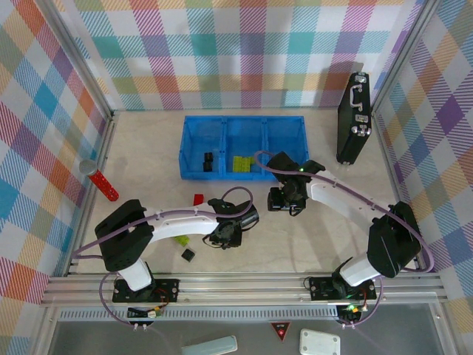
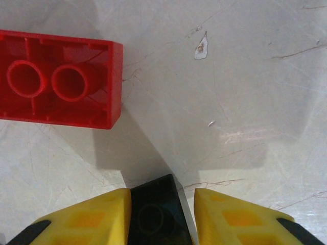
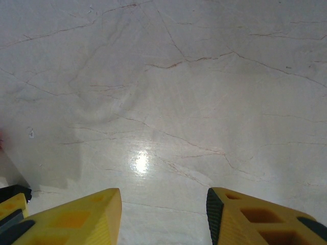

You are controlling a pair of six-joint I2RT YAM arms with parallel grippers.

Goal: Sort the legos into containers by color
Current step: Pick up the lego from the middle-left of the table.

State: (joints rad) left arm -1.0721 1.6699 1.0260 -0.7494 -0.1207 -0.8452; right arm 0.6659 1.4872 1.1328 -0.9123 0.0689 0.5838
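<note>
Black plastic fills the gap between the yellow fingers (image 2: 87, 217) of the left gripper (image 2: 161, 214): a small black lego (image 2: 156, 212) sits there, one finger touching it, a slim gap at the other, so whether it is clenched I cannot tell. Just beside lies a red lego (image 2: 59, 81), hollow side up on the surface (image 2: 245, 102). Spread and holding nothing, the right gripper (image 3: 163, 214) hovers over bare surface, probably waiting its turn. Blue tray (image 1: 194, 140) compartments already hold black and lime-green bricks (image 1: 242, 163), which suggests where this cube belongs.

Overhead view from behind the arms — both wrist cameras close above the table (image 1: 148, 148), facing down.
</note>
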